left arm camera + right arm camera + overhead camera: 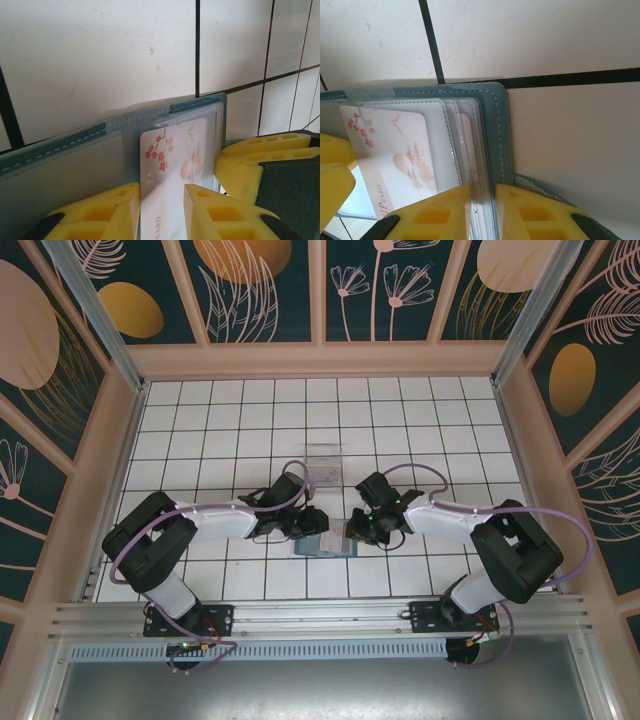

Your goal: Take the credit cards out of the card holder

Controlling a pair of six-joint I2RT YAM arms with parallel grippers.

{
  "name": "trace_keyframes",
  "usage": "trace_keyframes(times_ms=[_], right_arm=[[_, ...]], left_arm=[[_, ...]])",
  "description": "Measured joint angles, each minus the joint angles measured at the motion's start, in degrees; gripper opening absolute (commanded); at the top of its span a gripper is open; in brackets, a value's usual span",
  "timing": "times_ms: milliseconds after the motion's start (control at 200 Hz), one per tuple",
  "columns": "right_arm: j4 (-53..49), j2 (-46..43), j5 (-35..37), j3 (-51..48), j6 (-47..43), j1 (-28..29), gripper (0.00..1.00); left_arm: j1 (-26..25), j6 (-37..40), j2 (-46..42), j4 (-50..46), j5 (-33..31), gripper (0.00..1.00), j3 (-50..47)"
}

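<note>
The teal card holder (326, 546) lies open on the white tiles between my two grippers. In the left wrist view its stitched edge (55, 142) runs across, and a pale credit card (175, 150) printed with red blossoms sticks partly out of a clear sleeve. My left gripper (161, 215) straddles that card with its jaws apart, and the card's face shows in the gap. My right gripper (482, 210) is part open around the card holder's clear sleeves and teal leaf (497, 130). The same credit card (395, 150) shows to its left. From above, the left gripper (316, 524) and right gripper (360, 530) nearly meet.
A see-through plastic box (323, 462) stands about two tiles beyond the grippers. The right gripper's yellow fingers (260, 160) sit close beside the left one. Wooden walls (320, 360) ring the tiled floor, and a metal rail (320, 615) runs along the near edge.
</note>
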Motion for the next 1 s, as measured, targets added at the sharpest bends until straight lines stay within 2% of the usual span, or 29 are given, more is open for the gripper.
trace_keyframes(times_ms=[530,996], right_arm=[[-0.11,0.00,0.26,0.07,0.00,0.15,0.22],[-0.13,0.00,0.33,0.07,0.02,0.15,0.22]], left_arm=[[0.11,0.11,1.64,1.53,1.40,0.31,-0.79],[0.48,-0.07,2.86,3.96,3.37,0.17,-1.38]])
